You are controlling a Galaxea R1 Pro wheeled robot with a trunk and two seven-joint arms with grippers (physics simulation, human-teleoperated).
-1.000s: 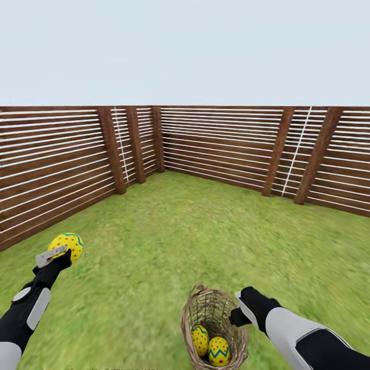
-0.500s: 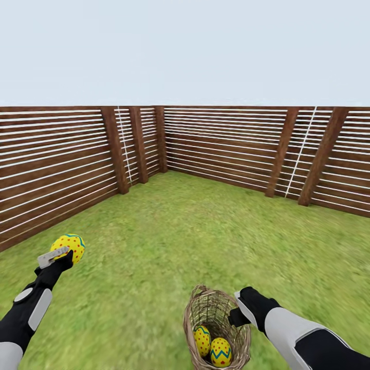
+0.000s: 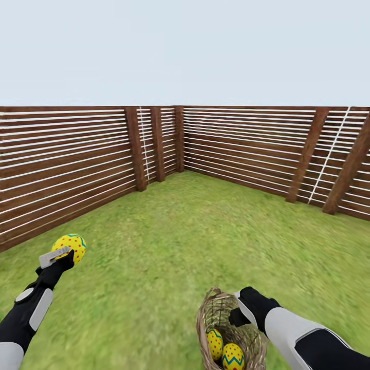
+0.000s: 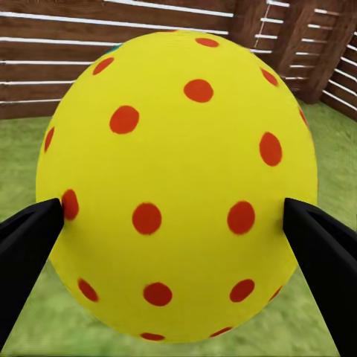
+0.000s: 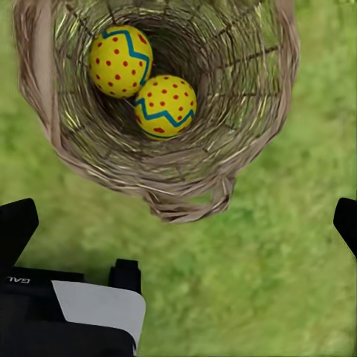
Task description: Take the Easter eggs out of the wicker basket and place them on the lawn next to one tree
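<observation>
head view: the left gripper (image 3: 57, 255) is raised over the lawn (image 3: 169, 241) at the left side, closed on a yellow egg with red dots (image 3: 70, 245). beyond and to the outer side of it, open grass runs to the slatted wooden fence (image 3: 67, 164), which meets a second stretch at a corner far ahead. the right gripper (image 3: 241, 308) hangs low at the right, above the outer rim of the wicker basket (image 3: 208, 313); whether its fingers are parted cannot be told here. two zigzag-striped eggs (image 3: 232, 357) lie in the basket's bottom, just inward of and below that gripper. wide bare grass lies between the two arms and ahead of both.

left wrist view: the dotted egg (image 4: 178, 186) sits clamped between two dark fingertips (image 4: 30, 245), one on each flank. fence slats and a strip of grass show past its edges.

right wrist view: the right gripper (image 5: 182, 223) stands open, its fingertips (image 5: 16, 223) wide apart and empty. the basket (image 5: 186, 197) lies ahead of them, its braided rim falling between the fingertips, with both striped eggs (image 5: 165, 105) touching deep inside. grass surrounds the basket on all sides.
</observation>
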